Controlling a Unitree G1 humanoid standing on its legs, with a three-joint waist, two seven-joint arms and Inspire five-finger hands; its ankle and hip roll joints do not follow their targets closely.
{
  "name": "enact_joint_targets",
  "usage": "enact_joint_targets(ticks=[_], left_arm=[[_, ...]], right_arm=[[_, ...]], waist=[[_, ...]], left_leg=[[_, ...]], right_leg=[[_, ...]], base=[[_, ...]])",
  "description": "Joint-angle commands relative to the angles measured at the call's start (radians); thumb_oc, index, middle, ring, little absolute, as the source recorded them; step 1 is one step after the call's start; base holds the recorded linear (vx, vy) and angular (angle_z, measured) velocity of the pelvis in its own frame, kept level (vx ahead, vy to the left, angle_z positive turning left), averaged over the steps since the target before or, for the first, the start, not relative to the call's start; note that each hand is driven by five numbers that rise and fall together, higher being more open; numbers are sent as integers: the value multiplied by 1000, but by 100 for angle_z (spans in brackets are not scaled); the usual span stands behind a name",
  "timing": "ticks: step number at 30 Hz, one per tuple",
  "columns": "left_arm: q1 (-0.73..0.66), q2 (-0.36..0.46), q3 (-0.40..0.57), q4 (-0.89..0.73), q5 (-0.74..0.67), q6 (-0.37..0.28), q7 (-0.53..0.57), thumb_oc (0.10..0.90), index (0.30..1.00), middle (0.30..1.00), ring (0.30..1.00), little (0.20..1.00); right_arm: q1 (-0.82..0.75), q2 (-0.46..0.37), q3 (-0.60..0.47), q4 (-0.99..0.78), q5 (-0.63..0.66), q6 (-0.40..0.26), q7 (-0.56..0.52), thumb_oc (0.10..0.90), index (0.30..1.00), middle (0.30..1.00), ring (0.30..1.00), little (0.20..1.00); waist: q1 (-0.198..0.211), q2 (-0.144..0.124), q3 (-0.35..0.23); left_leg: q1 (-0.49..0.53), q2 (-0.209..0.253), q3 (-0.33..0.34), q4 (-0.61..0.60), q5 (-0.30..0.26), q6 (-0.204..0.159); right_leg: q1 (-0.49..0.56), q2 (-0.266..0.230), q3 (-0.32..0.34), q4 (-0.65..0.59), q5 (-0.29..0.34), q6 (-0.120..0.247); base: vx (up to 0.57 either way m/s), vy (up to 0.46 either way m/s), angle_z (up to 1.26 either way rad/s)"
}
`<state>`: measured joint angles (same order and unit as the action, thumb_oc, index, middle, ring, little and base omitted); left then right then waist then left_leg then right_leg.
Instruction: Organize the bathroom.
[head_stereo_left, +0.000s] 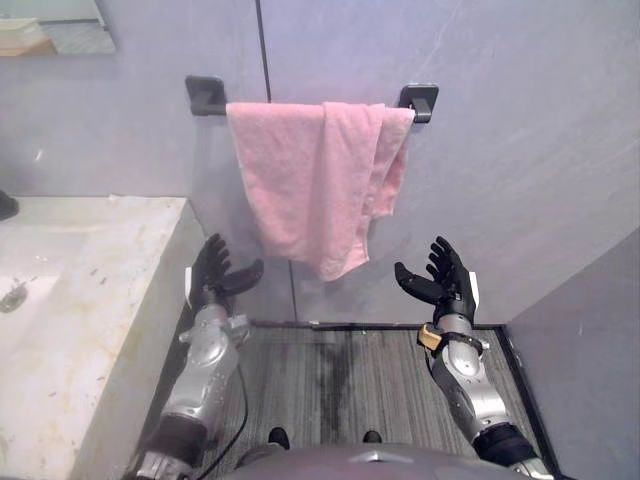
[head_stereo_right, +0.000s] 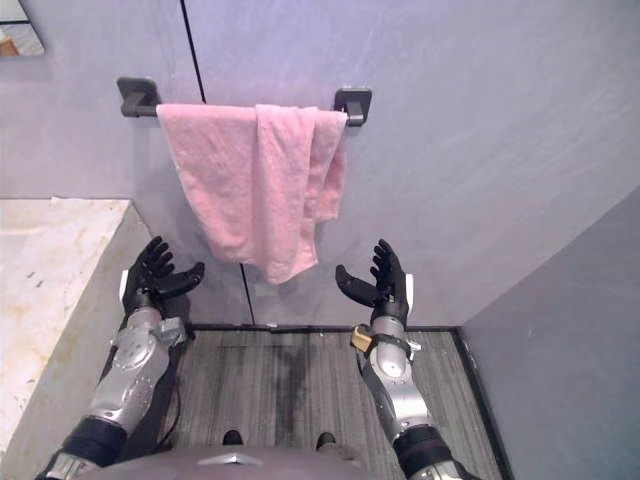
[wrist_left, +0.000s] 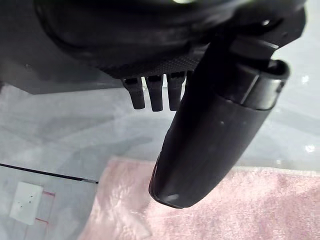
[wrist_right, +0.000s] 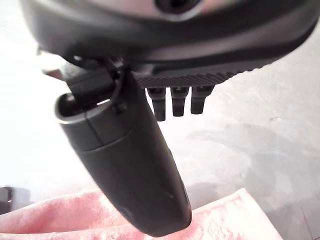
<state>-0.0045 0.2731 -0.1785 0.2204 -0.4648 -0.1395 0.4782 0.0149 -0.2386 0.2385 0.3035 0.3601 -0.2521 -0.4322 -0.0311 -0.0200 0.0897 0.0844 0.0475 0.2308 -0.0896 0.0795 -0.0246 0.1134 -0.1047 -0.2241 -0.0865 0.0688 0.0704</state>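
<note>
Left eye view showed the pink towel (head_stereo_left: 318, 180) draped above and between the left hand (head_stereo_left: 212, 275) and right hand (head_stereo_left: 446, 280), both with fingers spread, empty.

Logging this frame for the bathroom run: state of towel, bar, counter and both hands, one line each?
pink towel: draped over the bar, bunched and uneven, one end hanging lower.
towel bar: mounted on the wall, carrying the towel.
counter: bare stone top, stained, beside the left arm.
left hand: open, raised beside the towel, holding nothing.
right hand: open, raised beside the towel, holding nothing.
</note>
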Motion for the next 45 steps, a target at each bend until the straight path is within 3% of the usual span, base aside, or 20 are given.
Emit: enact_joint_targets(ticks=[1, 5, 9, 10, 12, 13, 14, 18, 21, 25, 29, 30, 33, 36, 38, 39, 40, 43, 45], left_arm=[[-169, 19, 8, 50, 34, -100, 28, 800, 900, 900, 900, 900], [-131, -7, -41, 174, -2, 10, -48, 800, 900, 900, 900, 900], [-11, -17, -113, 296, 28, 99, -198, 800, 900, 900, 900, 900], [-5, -18, -118, 310, 33, 94, -207, 800, 900, 900, 900, 900], [19, -26, -136, 407, 32, 129, -279, 800, 900, 900, 900, 900], [26, -45, -128, 498, 49, 170, -375, 800, 900, 900, 900, 900], [25, -48, -132, 531, 66, 159, -401, 800, 900, 900, 900, 900], [7, -70, -191, 780, 209, 229, -567, 800, 900, 900, 900, 900], [-3, -68, -182, 929, 304, 178, -519, 800, 900, 900, 900, 900], [14, -68, -97, 1023, 277, 193, -474, 800, 900, 900, 900, 900], [37, -67, -41, 1043, 266, 201, -453, 800, 900, 900, 900, 900], [37, -69, -42, 1048, 266, 198, -447, 800, 900, 900, 900, 900], [29, -73, -39, 1056, 257, 191, -445, 800, 900, 900, 900, 900], [20, -87, -10, 1071, 257, 168, -443, 800, 900, 900, 900, 900], [2, -80, 0, 1074, 282, 176, -452, 800, 900, 900, 900, 900], [-3, -78, -6, 1082, 288, 175, -455, 800, 900, 900, 900, 900], [-3, -78, -6, 1082, 288, 175, -455, 800, 900, 900, 900, 900], [-6, -87, -27, 1097, 278, 179, -447, 800, 900, 900, 900, 900], [-7, -91, -43, 1091, 279, 174, -447, 800, 900, 900, 900, 900]], right_arm=[[-144, -7, -31, -5, -28, -77, -34, 800, 900, 900, 900, 900], [-112, 18, -27, 104, 26, 22, -97, 800, 900, 900, 900, 900], [-32, 22, -16, 261, -20, 135, -86, 800, 900, 900, 900, 900], [-29, 21, -16, 288, -21, 132, -73, 800, 900, 900, 900, 900], [-19, 20, -22, 419, -29, 147, -24, 800, 900, 900, 900, 900], [-17, 30, -31, 525, -46, 161, 21, 800, 900, 900, 900, 900], [-18, 30, -31, 565, -50, 155, 41, 800, 900, 900, 900, 900], [-35, 31, -17, 812, -119, 201, 211, 800, 900, 900, 900, 900], [-39, 31, -17, 909, -114, 203, 305, 800, 900, 900, 900, 900], [-25, 37, -12, 961, -160, 203, 381, 800, 900, 900, 900, 900], [-19, 40, -12, 960, -173, 197, 407, 800, 900, 900, 900, 900], [-29, 30, -7, 958, -170, 198, 420, 800, 900, 900, 900, 900], [-37, 17, -8, 959, -180, 197, 420, 800, 900, 900, 900, 900], [-56, 4, -9, 956, -186, 222, 438, 800, 900, 900, 900, 900], [-64, -6, -17, 948, -90, 241, 464, 800, 900, 900, 900, 900], [-65, -9, -32, 953, -43, 245, 455, 800, 900, 900, 900, 900], [-65, -10, -32, 953, -43, 245, 455, 800, 900, 900, 900, 900], [-66, -18, -53, 954, -71, 230, 479, 800, 900, 900, 900, 900], [-74, -15, -37, 942, -77, 227, 480, 800, 900, 900, 900, 900]], waist=[[9, -3, -31], [6, 0, -29], [-2, 1, -18], [-1, 2, -18], [0, 2, -16], [1, 0, -15], [1, 0, -15], [2, 0, -19], [0, -4, -28], [0, -2, -33], [11, 10, -16], [14, 25, 4], [17, 34, 25], [14, -1, 49], [-1, -28, 38], [-12, -31, 27], [-12, -29, 28], [-40, 8, -13], [-51, 28, -23]], left_leg=[[53, -11, -5, 2, -78, 8], [49, -12, -3, 2, -77, 7], [45, -16, 0, 2, -79, 16], [45, -16, 1, 2, -80, 17], [43, -16, 3, 2, -79, 19], [43, -17, 3, 2, -80, 21], [44, -16, 4, 2, -80, 22], [38, -13, -2, 2, -79, 25], [38, -7, -7, 2, -79, 21], [32, 11, -23, 2, -64, 3], [12, 31, -32, 2, -35, -19], [-30, 43, -27, 4, -7, -38], [-72, 42, -13, 25, 8, -48], [-87, -8, -35, 267, -109, -30], [-55, -49, -92, 449, -137, -23], [-35, -66, -118, 475, -148, -19], [-36, -64, -119, 478, -151, -19], [87, -127, -271, 400, -182, -23], [167, -156, -357, 268, -251, -9]], right_leg=[[5, -5, -34, 6, 0, 35], [-4, -7, -36, 12, 2, 38], [-10, -1, -23, 12, 4, 40], [-11, -1, -23, 11, 4, 40], [-13, 5, -19, 7, 6, 42], [-14, 10, -14, 6, 6, 42], [-13, 11, -13, 5, 6, 42], [-20, 24, -4, 1, 7, 40], [-19, 34, 4, -1, 0, 38], [-25, 57, 25, -1, -11, 28], [-30, 67, 23, -1, -17, 22], [-46, 66, 16, -1, -17, 20], [-59, 57, 7, -1, -16, 19], [-83, 13, -19, -1, 6, -5], [-123, -12, -47, -1, 44, -19], [-141, -15, -44, -1, 54, -22], [-140, -13, -45, -1, 54, -22], [-208, 20, -23, -1, 85, -17], [-264, 38, -22, -1, 117, -5]], base=[[0, 0, 0], [-61, -3, -4], [-88, -13, -2], [-85, -30, -7], [-83, -57, -7], [-80, -70, -3], [-85, -83, -2], [-98, -118, 2], [-66, -141, -10], [-64, -175, -9], [-99, -106, 0], [-259, -35, 7], [-325, 8, 6], [-350, -22, 20], [-402, 19, 10], [-268, 41, 3], [-284, 96, 9], [-304, 149, 5], [-289, 147, 24]])
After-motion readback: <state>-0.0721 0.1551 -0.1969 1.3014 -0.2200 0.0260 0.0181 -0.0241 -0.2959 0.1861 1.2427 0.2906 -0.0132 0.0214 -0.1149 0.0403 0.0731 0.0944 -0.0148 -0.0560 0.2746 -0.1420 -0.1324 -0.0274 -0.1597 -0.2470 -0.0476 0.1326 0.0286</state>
